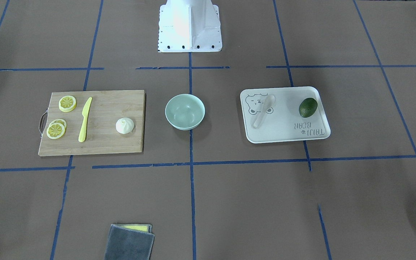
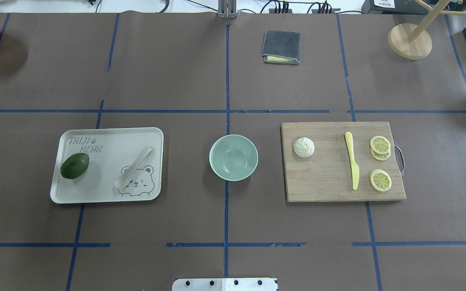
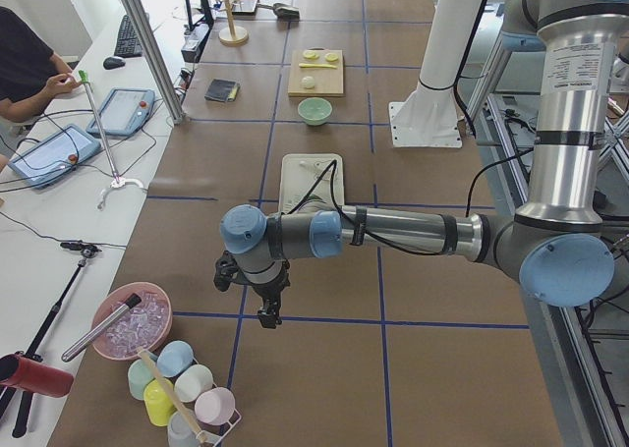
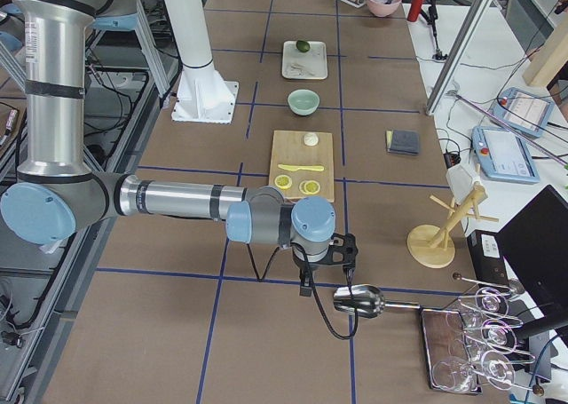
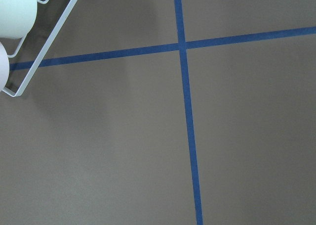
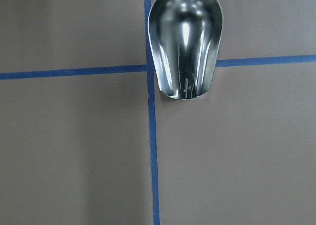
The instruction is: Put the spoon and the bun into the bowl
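The off-white spoon (image 2: 133,167) lies on the white bear-printed tray (image 2: 107,137) on the robot's left. The white pleated bun (image 2: 303,147) sits on the wooden cutting board (image 2: 330,190) on the robot's right. The empty mint-green bowl (image 2: 233,157) stands between them at the table's middle. Neither gripper shows in the overhead or front view. The left gripper (image 3: 265,318) hangs over bare table far from the tray, at the table's left end. The right gripper (image 4: 304,289) hangs past the board at the right end. I cannot tell whether either is open or shut.
A dark green avocado (image 2: 75,165) lies on the tray. A yellow knife (image 2: 352,165) and lemon slices (image 2: 380,180) lie on the board. A grey cloth (image 2: 281,47) lies at the far side. A metal scoop (image 6: 185,42) lies under the right wrist, a cup rack (image 5: 19,42) near the left.
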Controlling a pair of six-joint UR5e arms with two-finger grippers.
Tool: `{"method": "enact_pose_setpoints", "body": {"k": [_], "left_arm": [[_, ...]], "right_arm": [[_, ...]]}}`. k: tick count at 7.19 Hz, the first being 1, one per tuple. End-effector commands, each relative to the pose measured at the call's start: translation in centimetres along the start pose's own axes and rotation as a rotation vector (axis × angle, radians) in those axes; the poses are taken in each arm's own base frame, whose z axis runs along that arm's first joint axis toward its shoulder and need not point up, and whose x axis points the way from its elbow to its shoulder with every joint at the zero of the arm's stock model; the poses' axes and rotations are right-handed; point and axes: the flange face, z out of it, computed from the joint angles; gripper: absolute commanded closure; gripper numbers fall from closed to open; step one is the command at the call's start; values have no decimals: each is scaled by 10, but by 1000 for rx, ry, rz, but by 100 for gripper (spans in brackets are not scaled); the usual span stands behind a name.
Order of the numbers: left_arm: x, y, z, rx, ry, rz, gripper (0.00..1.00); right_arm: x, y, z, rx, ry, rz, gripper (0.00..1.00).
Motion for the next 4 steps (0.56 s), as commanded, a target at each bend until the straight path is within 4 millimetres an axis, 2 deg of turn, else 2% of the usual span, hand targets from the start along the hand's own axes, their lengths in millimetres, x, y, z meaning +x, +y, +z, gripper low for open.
{"method": "enact_pose_setpoints", "body": {"k": [1, 2, 3, 4], "left_arm": [[5, -6, -7, 15, -3, 16, 0], [21, -17, -23, 83, -15, 80, 0], [55, -32, -40, 139, -27, 162, 0], [113, -50, -57, 176, -29, 161, 0]], "right_arm": [[-4, -4, -3, 7, -1, -6, 0], [-7, -5, -6, 14, -2, -13, 0], [-17, -12, -15, 31, -3, -31, 0], [-20, -15, -17, 36, -5, -36, 0]]}}
